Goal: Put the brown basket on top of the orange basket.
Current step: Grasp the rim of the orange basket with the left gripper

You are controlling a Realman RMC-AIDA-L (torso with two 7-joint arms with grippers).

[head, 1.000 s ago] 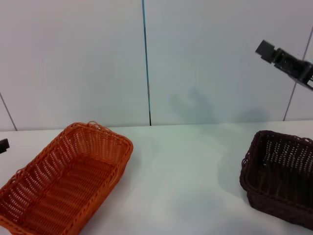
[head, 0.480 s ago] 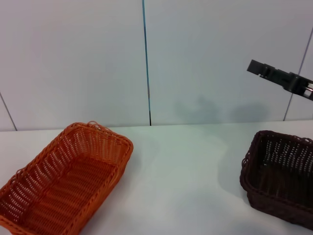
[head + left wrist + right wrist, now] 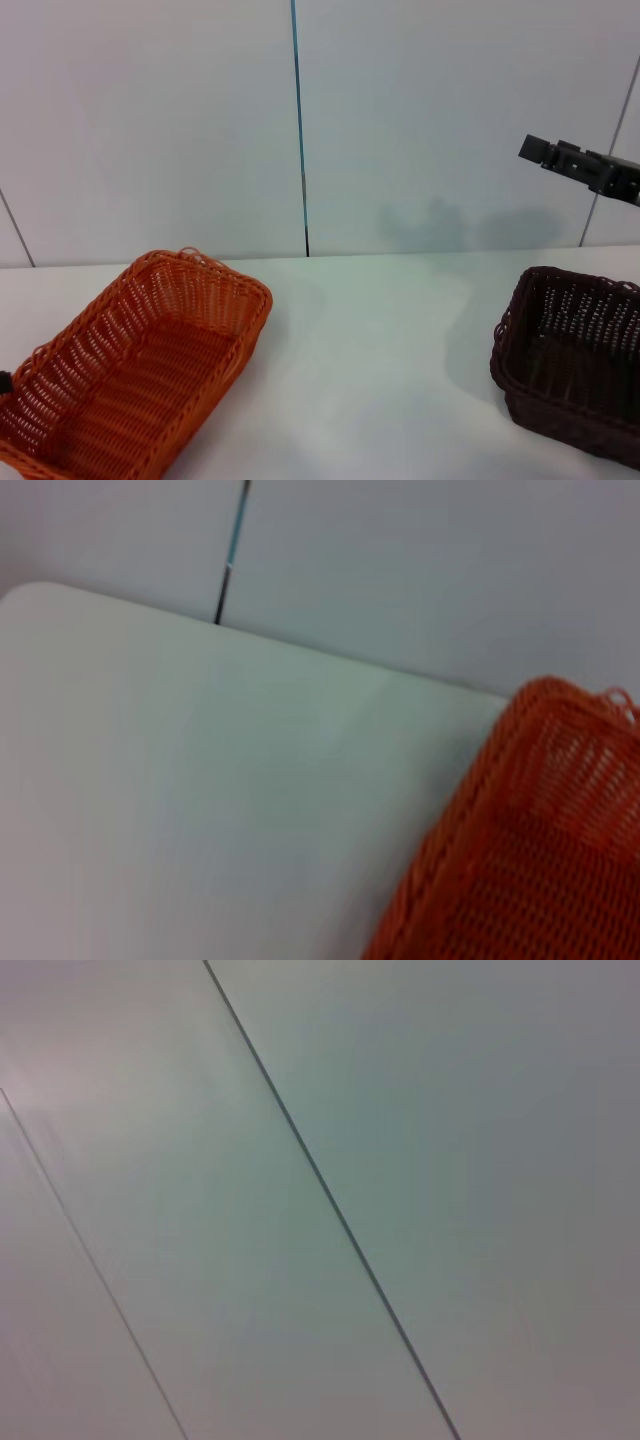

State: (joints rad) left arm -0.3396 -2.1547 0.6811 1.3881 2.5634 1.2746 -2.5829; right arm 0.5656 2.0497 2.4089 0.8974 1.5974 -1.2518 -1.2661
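Observation:
The orange basket (image 3: 130, 370) lies on the white table at the near left, open side up; one of its corners (image 3: 530, 850) also fills part of the left wrist view. The brown basket (image 3: 575, 360) sits at the near right, partly cut off by the frame edge, open side up and with nothing in it. High above the brown basket my right gripper (image 3: 540, 150) hangs in the air in front of the wall, pointing left and holding nothing. Only a dark sliver of my left gripper (image 3: 4, 382) shows at the left edge, beside the orange basket's near rim.
Bare white table (image 3: 380, 380) stretches between the two baskets. A grey panelled wall (image 3: 300, 130) with a dark vertical seam stands right behind the table's far edge. The right wrist view shows only the wall (image 3: 320, 1200).
My right gripper has come down and levelled out above the brown basket. The sliver of the left gripper sits lower at the left edge than before. Neither basket has moved.

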